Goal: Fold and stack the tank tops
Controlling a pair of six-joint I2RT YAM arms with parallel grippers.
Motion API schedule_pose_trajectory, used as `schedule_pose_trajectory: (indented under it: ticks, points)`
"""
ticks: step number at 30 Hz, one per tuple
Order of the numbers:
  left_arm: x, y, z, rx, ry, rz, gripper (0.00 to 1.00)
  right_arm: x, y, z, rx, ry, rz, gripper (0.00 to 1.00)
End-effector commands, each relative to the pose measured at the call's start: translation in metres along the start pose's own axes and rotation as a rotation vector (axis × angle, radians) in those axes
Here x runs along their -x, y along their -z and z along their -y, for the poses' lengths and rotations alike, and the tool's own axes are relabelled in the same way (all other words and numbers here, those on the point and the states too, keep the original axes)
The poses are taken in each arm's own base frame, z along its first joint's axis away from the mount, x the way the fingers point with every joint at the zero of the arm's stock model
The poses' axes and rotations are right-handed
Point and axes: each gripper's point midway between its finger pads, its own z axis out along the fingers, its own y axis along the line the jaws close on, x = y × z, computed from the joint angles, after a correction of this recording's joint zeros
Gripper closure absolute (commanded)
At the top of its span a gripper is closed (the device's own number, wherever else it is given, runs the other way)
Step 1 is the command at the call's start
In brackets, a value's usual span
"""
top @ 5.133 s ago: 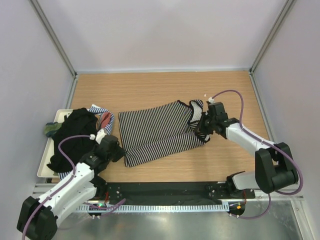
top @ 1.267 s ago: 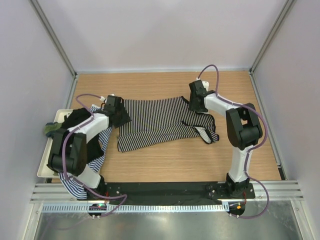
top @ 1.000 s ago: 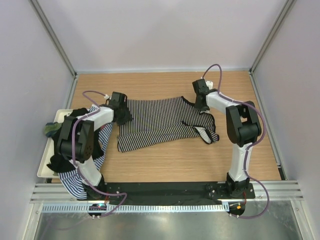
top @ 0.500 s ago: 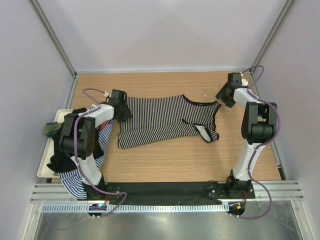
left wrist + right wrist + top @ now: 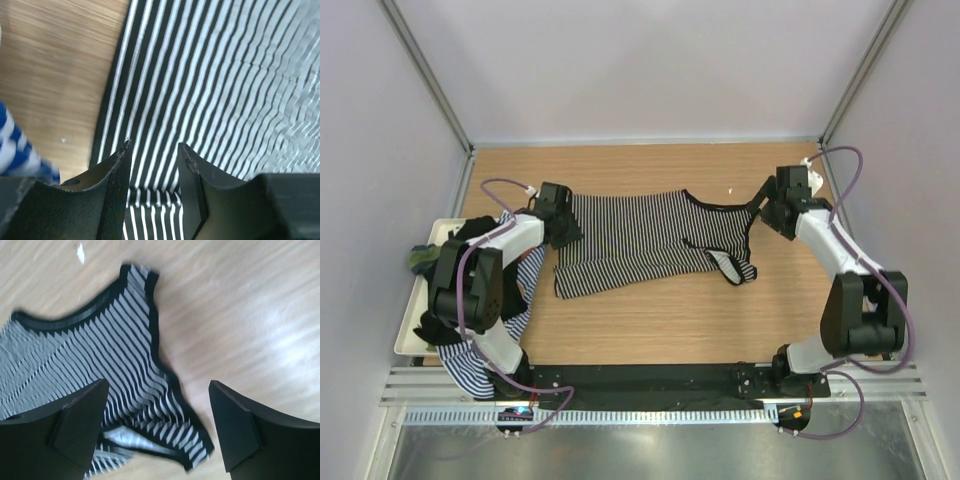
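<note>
Wooden worktop (image 5: pixel 650 330) is carrying the black-and-white striped cloth tank top (image 5: pixel 640 240), flattened; I'm hovering left tool (image 5: pixel 152 145) narrowly parted, right tool (image 5: pixel 159 384) wide, probably needing edge grabs for folding.

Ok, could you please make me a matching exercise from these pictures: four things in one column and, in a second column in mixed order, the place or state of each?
Things:
1. striped tank top
2. right pincer
3. white tray
4. left pincer

Places or states:
a. at the left edge of the table, under a heap of clothes
b. wide open, over the strap end of the tank top
c. spread out on the middle of the wooden table
d. over the hem end of the tank top

Right pairs: 1-c, 2-b, 3-a, 4-d.
</note>
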Motion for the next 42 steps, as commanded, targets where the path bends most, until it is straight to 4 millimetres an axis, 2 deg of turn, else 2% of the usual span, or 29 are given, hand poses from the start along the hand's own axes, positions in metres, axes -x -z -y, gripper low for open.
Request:
schedule_pose_trajectory:
  ticks: [1, 3, 4, 5, 6, 7, 11, 16, 23, 29, 31, 32, 34, 35, 36, 42]
  points:
    - [0.011, 0.026, 0.012, -0.046, -0.024, 0.074, 0.57, -0.033, 0.032, 0.003, 0.046, 0.034, -0.047, 0.12]
    - [0.012, 0.03, 0.014, -0.053, -0.031, 0.086, 0.56, -0.044, 0.04, 0.006, 0.054, 0.065, -0.06, 0.14]
    - [0.013, 0.032, 0.015, -0.059, -0.033, 0.09, 0.56, -0.058, 0.044, 0.007, 0.06, 0.103, -0.083, 0.18]
    - [0.012, 0.033, 0.016, -0.064, -0.036, 0.088, 0.56, -0.061, 0.051, 0.006, 0.069, 0.118, -0.075, 0.22]
    - [0.012, 0.033, 0.016, -0.066, -0.036, 0.088, 0.56, -0.068, 0.054, 0.005, 0.073, 0.145, -0.082, 0.29]
    - [0.011, 0.032, 0.016, -0.068, -0.036, 0.089, 0.56, -0.076, 0.053, 0.009, 0.055, 0.158, -0.089, 0.43]
    - [0.008, 0.028, 0.016, -0.077, -0.038, 0.084, 0.57, -0.114, 0.047, 0.005, 0.04, 0.23, -0.171, 0.44]
    - [0.01, 0.031, 0.011, -0.07, -0.061, 0.117, 0.56, -0.132, 0.041, 0.011, -0.009, 0.289, -0.188, 0.39]
    - [0.007, 0.028, 0.014, -0.081, -0.066, 0.1, 0.56, -0.137, 0.031, 0.032, -0.122, 0.318, -0.179, 0.41]
    - [0.005, 0.026, 0.013, -0.074, -0.07, 0.094, 0.56, -0.144, 0.024, 0.045, -0.171, 0.338, -0.185, 0.47]
    - [0.004, 0.025, 0.012, -0.072, -0.071, 0.09, 0.56, -0.146, 0.024, 0.044, -0.168, 0.341, -0.199, 0.53]
    - [0.004, 0.024, 0.012, -0.073, -0.071, 0.09, 0.56, -0.146, 0.024, 0.044, -0.169, 0.341, -0.198, 0.62]
    - [0.003, 0.024, 0.012, -0.071, -0.072, 0.087, 0.56, -0.139, 0.025, 0.044, -0.179, 0.345, -0.175, 0.72]
    - [0.003, 0.024, 0.012, -0.07, -0.074, 0.086, 0.56, -0.133, 0.027, 0.042, -0.185, 0.344, -0.163, 0.83]
    - [0.003, 0.024, 0.012, -0.068, -0.074, 0.087, 0.56, -0.127, 0.029, 0.041, -0.191, 0.34, -0.148, 0.87]
    - [0.0, 0.016, 0.009, -0.049, -0.083, 0.069, 0.56, -0.093, 0.031, 0.018, -0.13, 0.261, -0.111, 0.88]
